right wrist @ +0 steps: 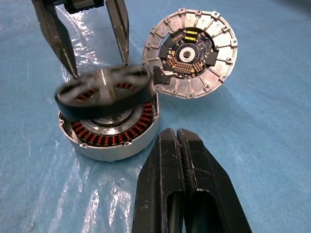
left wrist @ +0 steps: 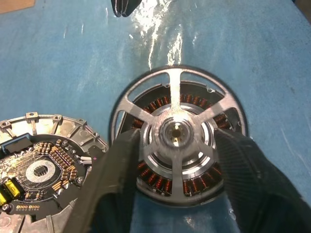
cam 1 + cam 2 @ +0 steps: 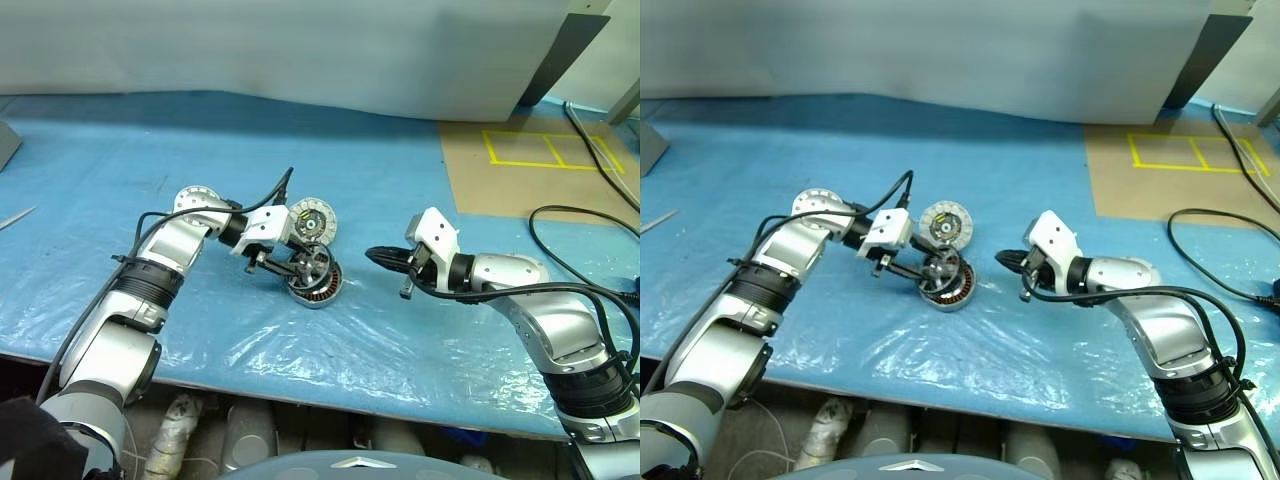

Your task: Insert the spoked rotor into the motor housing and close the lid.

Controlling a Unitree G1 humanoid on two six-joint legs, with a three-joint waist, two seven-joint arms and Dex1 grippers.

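From the head camera, the left hand [image 3: 300,266] reached in from nine o'clock over the motor housing [image 3: 318,288], which sat on the blue-covered table [image 3: 150,170]. The spoked rotor [image 3: 313,263] rested tilted on the housing's top, between the left hand's spread fingers. The lid [image 3: 312,220], whitish segmented face up, lay touching the housing at its twelve o'clock. The right hand [image 3: 385,258] hovered well apart at three o'clock of the housing, fingers pressed together and holding nothing.

In the left wrist camera, the spoked rotor [image 2: 177,133] lay over the copper windings of the motor housing [image 2: 160,177]. The left hand's fingers [image 2: 119,165] stood wide on either side of its hub. The lid [image 2: 43,165] lay just beside.

In the right wrist camera, the right hand [image 1: 179,138] showed closed and empty. The rotor [image 1: 104,97] appeared blurred and tilted, partly above the housing [image 1: 109,138]. The left hand [image 1: 99,60] was parted just above it, and whether it touched I could not tell. The lid [image 1: 192,53] lay against the housing.
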